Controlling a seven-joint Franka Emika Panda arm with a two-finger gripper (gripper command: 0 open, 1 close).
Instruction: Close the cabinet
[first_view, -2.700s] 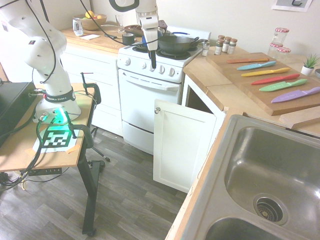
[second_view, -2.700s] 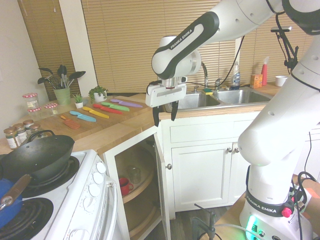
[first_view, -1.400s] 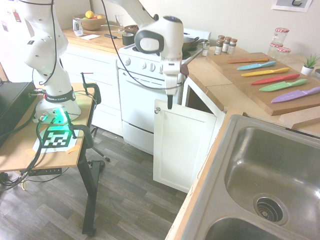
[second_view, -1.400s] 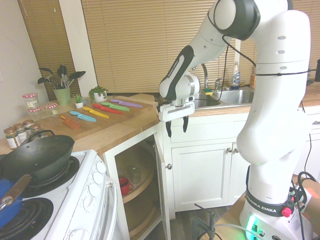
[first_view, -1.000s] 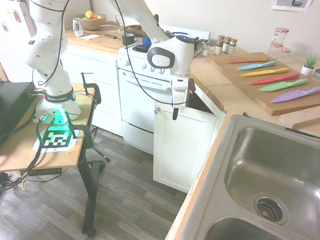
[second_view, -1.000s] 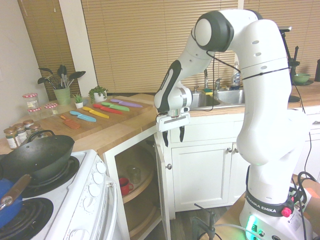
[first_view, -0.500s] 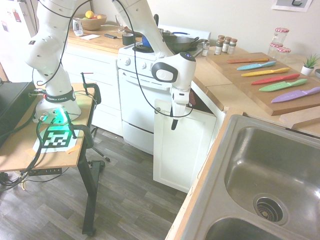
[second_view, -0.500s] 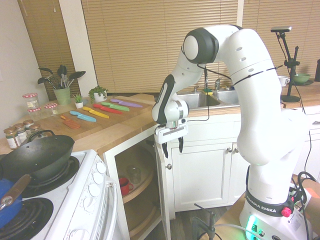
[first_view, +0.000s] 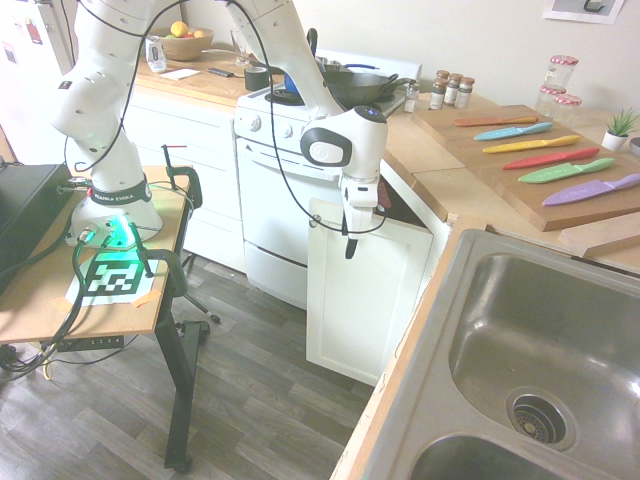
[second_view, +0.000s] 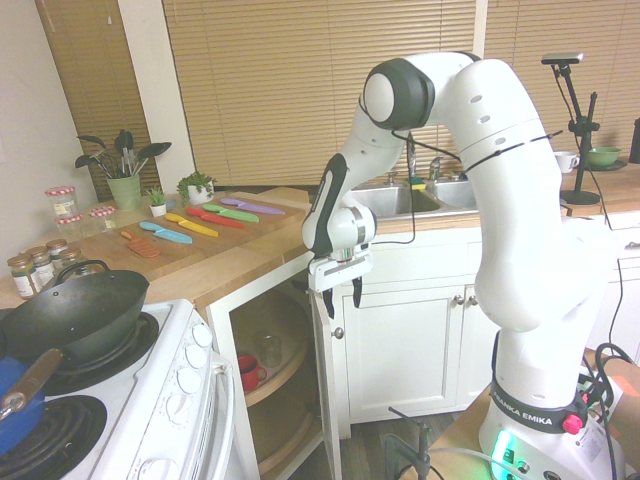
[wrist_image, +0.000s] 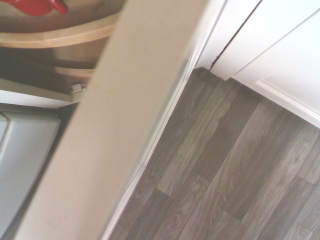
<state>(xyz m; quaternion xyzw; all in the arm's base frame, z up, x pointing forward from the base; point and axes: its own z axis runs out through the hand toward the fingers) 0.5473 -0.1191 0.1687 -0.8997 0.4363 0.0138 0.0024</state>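
Observation:
The cabinet is the white base unit under the wood countertop, and its tall narrow door (first_view: 365, 295) stands swung out toward the floor, with a small silver knob (first_view: 314, 221) at its top corner. From the other side the door shows edge-on (second_view: 322, 400) beside the open interior (second_view: 275, 395). My gripper (first_view: 348, 247) points down at the door's top edge near the knob corner. Its fingers are open (second_view: 340, 300) with nothing between them. The wrist view shows the door's top edge (wrist_image: 125, 125) as a blurred pale band over the wood floor.
A white oven (first_view: 285, 195) with a wok (first_view: 350, 88) stands right beside the door. Inside the cabinet are round shelves with a red cup (second_view: 248, 371) and a glass jar (second_view: 268, 348). The wider white cabinets (second_view: 400, 345) and the sink (first_view: 540, 330) flank it.
The gripper came down from above the stove to the top edge of the open door and shifted slightly in the last half second. The door stands at the same angle.

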